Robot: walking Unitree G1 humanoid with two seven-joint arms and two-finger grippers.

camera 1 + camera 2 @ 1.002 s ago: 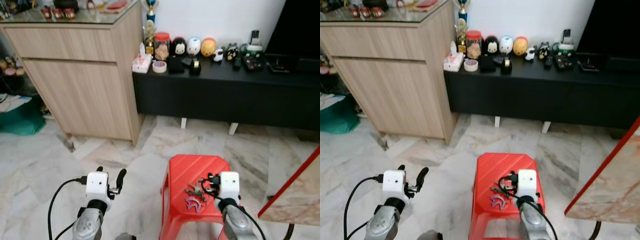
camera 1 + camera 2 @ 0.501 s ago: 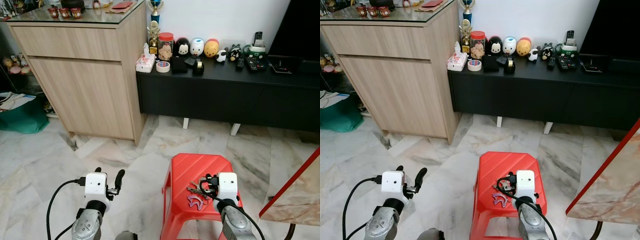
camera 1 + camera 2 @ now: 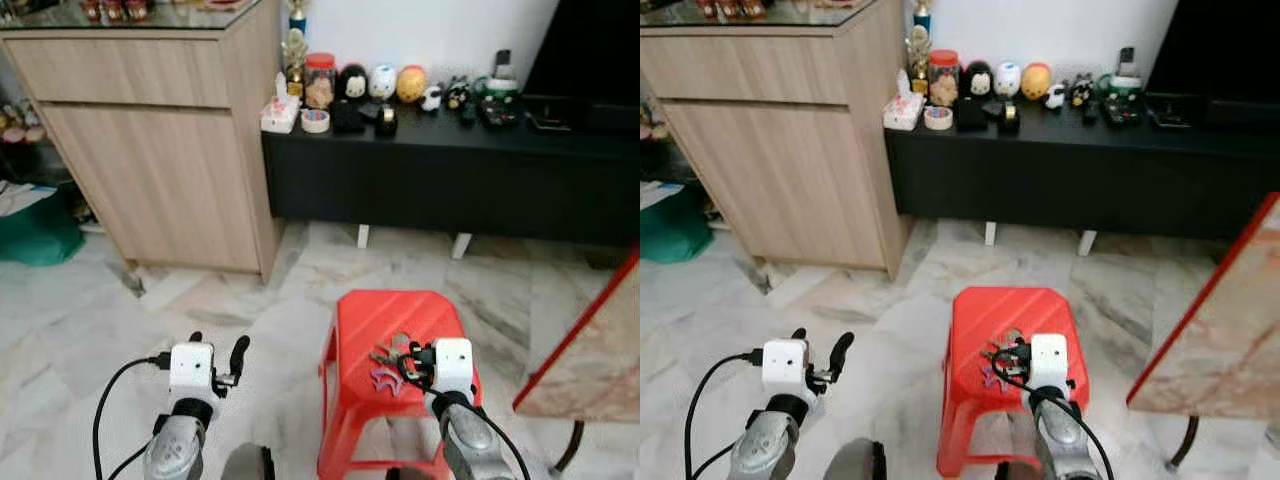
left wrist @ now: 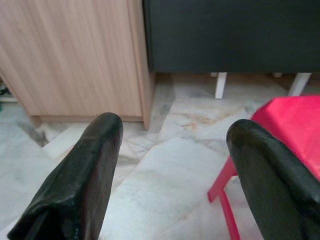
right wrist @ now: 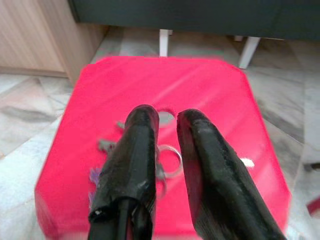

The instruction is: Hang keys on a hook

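Observation:
A bunch of keys [image 3: 384, 358] with a purple tag [image 3: 383, 380] lies flat on the seat of a red plastic stool [image 3: 385, 310]. My right gripper [image 3: 409, 363] hovers just over the stool, right beside the keys. In the right wrist view its fingers [image 5: 142, 145] stand shut with only a thin gap, and the key ring [image 5: 172, 161] rests on the stool [image 5: 200, 85] under them, not held. My left gripper [image 3: 218, 348] hangs open over the marble floor left of the stool, fingers [image 4: 95, 165] wide apart.
A light wooden cabinet [image 3: 160, 150] stands at the back left. Beside it a low black console [image 3: 450, 180] carries figurines and remotes. A marble tabletop corner with a red edge [image 3: 590, 350] juts in close on the right. A green bag [image 3: 35, 235] sits far left.
The whole picture has shifted and blurred slightly, so the camera has moved. The right gripper stays over the keys on the stool, and the left gripper stays open.

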